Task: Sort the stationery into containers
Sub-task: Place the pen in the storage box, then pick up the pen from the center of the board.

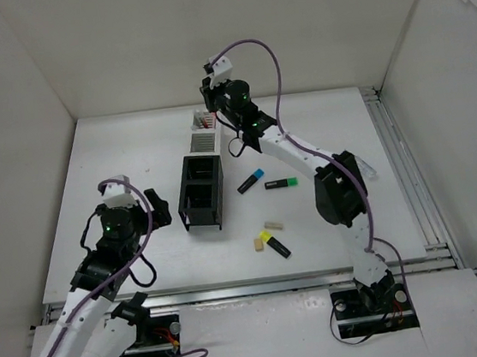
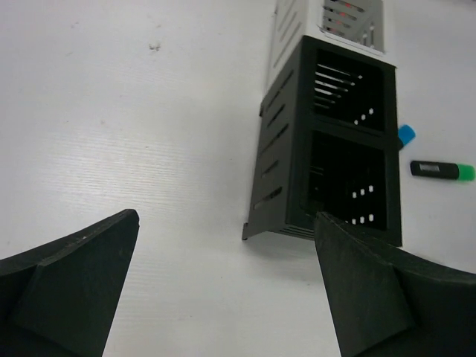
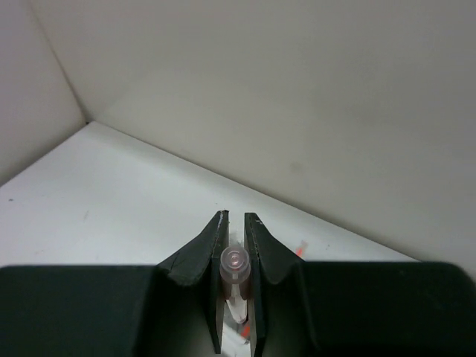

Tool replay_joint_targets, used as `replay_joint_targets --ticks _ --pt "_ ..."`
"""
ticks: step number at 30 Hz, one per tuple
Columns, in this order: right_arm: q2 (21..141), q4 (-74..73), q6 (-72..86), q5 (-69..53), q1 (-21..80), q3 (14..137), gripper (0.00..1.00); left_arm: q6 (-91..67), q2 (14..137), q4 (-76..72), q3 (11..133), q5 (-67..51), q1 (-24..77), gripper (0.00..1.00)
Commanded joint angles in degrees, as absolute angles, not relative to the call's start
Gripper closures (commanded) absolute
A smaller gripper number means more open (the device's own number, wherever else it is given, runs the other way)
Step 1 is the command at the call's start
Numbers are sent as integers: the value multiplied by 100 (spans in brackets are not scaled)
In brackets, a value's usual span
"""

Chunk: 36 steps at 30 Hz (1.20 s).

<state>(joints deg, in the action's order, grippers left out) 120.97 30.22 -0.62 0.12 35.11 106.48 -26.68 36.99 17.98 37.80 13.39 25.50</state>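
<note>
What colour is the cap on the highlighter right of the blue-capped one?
Green. The highlighter shows best in the left wrist view.

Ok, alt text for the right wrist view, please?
The right tool is shut on a small test tube, seen end-on with its pinkish end toward the camera. Behind it are the white table and white wall.

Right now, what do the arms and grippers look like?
Matching pair: left arm and right arm have white links, black joint housings, a purple cable looped alongside, white camera block and green light at the wrist. The left gripper and right gripper have black wedge-shaped fingers.
</note>
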Motion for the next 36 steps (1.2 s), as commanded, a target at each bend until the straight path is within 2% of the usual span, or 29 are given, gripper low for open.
replay_joint_targets --ticks 1,5,6,13,14,15,18,19,21,22,24,25,29,32,36 --pt "12707 3524 -334 -149 3358 11844 100 -2900 3726 1617 3780 759 1953 1" --pt "13472 3533 -343 -141 3252 12610 100 -2865 3928 1450 3613 71 1135 1" --pt "13622 3533 -256 -158 3235 12638 100 -2804 4016 1398 3612 -373 881 0" --pt "13860 3533 202 -290 3199 12472 98 -2794 4201 1143 3507 -844 431 1" --pt "13886 3533 220 -307 3199 12472 93 -2795 4227 1143 3507 -844 431 1" --pt "13878 3516 272 -308 3217 12446 91 -2804 4297 1151 3516 -852 370 1" --pt "13747 3507 404 -412 3208 12261 74 -2804 4386 1134 3516 -975 316 1" --pt "13703 3507 404 -422 3234 12174 57 -2804 4412 1125 3524 -993 316 1" --pt "13554 3463 352 -404 3225 12120 45 -2777 4438 1125 3542 -1072 316 1" --pt "13518 3437 325 -404 3243 12103 33 -2777 4438 1125 3559 -1098 316 0" --pt "13352 3270 211 -509 3226 12094 21 -2751 4438 1108 3533 -1186 316 1" --pt "13264 3235 159 -571 3217 12059 2 -2751 4438 1099 3507 -1221 316 1" --pt "12475 2945 -156 -904 3234 11620 2 -2707 4342 1116 3498 -1161 316 0" --pt "11720 2874 -228 -984 3234 10839 2 -2698 4307 1239 3533 -1020 316 0" --pt "10663 2979 -290 -1055 3243 9147 2 -2681 4289 1310 3621 -1221 264 0"
